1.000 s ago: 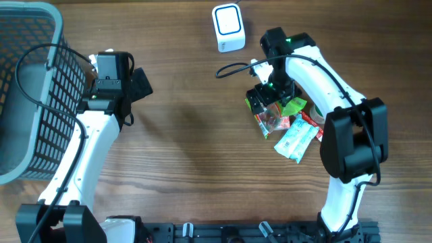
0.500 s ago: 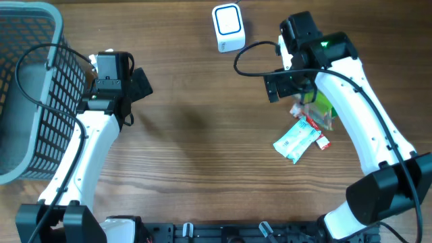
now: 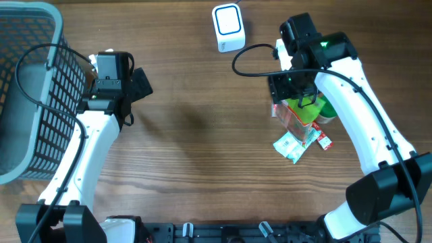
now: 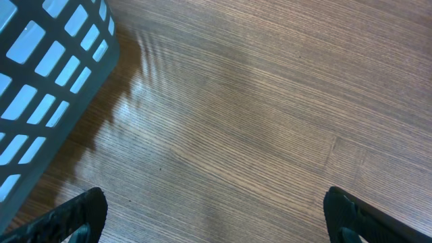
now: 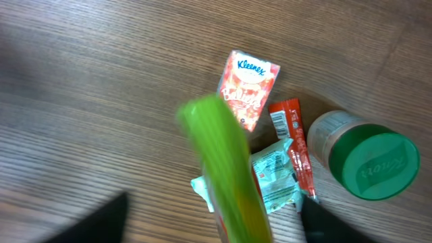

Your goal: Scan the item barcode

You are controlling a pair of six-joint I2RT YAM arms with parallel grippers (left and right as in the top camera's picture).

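Right gripper (image 5: 212,217) spread wide astride packet (image 5: 217,158), no grip evident; left gripper (image 4: 216,217) wide open, empty | risk: jaws pinch packet's edge; it slips before scanner (image 3: 228,28)

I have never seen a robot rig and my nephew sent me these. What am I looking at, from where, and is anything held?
These are two white robot arms at a wooden table. One picture looks straight down from overhead; the other two come from a camera on each wrist. The left gripper is open and empty over bare wood, beside a grey plastic mesh basket. The right gripper hangs over a pile: an orange Kleenex tissue pack, a thin red sachet, a teal wrapper and a green-lidded jar. A blurred green packet stands between its open jaws; whether it is gripped does not show. The white boxy device near the top of the overhead view is probably the barcode scanner.
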